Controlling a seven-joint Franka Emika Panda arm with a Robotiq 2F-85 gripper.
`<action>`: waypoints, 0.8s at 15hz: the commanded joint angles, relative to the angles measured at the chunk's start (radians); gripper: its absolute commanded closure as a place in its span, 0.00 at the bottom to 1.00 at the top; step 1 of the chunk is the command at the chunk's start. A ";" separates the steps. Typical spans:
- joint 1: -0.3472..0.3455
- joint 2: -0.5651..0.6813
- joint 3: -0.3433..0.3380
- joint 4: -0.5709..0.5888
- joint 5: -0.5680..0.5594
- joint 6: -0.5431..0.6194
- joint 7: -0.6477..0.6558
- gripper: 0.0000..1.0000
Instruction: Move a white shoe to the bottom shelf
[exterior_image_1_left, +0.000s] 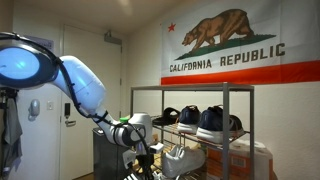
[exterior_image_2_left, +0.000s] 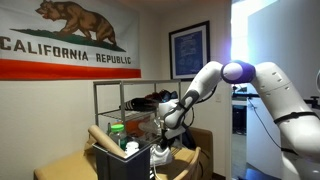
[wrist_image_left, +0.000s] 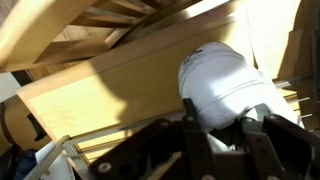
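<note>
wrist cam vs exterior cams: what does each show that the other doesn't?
Wrist only: pale wooden boards close behind the white shoe, and the gripper fingers clamping it. Exterior only: the California Republic flag, the grey rack with dark shoes on it, and the whole arm. Both: the white shoe in the gripper.

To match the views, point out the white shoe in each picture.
Exterior view: the white shoe low centre, beside the hand.
Exterior view: the white shoe bottom centre, under the hand.
Wrist view: the white shoe right of centre, between the hand's fingers.
Shared landmark: the hand; the flag in both exterior views.
</note>
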 joint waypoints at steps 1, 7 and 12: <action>0.052 0.044 -0.052 0.021 -0.005 0.085 0.069 0.95; 0.149 0.093 -0.139 0.007 -0.018 0.219 0.185 0.95; 0.209 0.111 -0.185 -0.003 -0.018 0.266 0.230 0.81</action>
